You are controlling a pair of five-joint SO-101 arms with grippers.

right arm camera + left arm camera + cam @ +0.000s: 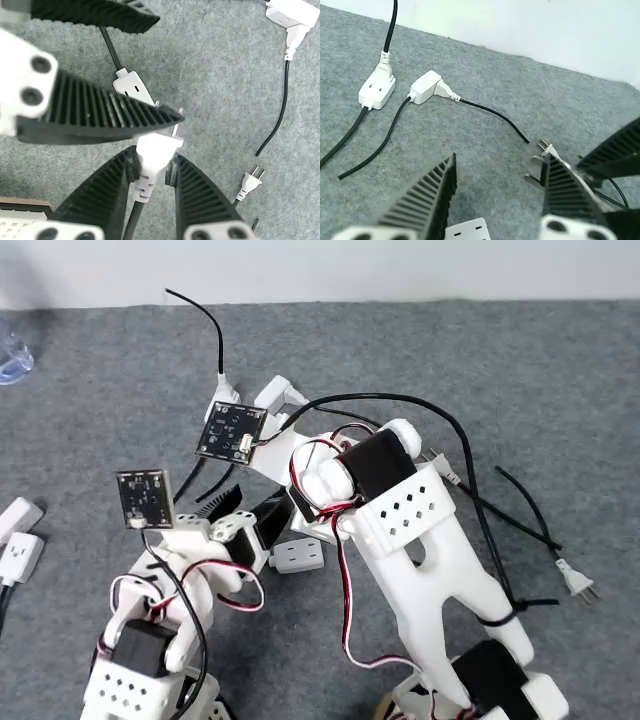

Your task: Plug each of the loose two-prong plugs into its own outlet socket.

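My right gripper (154,159) is shut on a white two-prong plug (156,149), its prongs pointing away from the wrist. Just beyond the prongs lies a small white outlet socket (131,85) on a black cord, well below the ribbed fingers (100,115) of my left gripper. That left gripper (499,159) stands open over the same socket (467,231), which also lies on the grey carpet beside the arms (297,555). A loose plug (250,183) lies apart on the carpet (546,148). Another loose plug (578,583) rests far right.
Two white sockets with plugs in them lie near the wall (376,87) (425,86). More white outlet blocks (20,545) sit at the table's left edge. Black cords (500,510) trail across the right side. The white wall (400,270) bounds the far edge.
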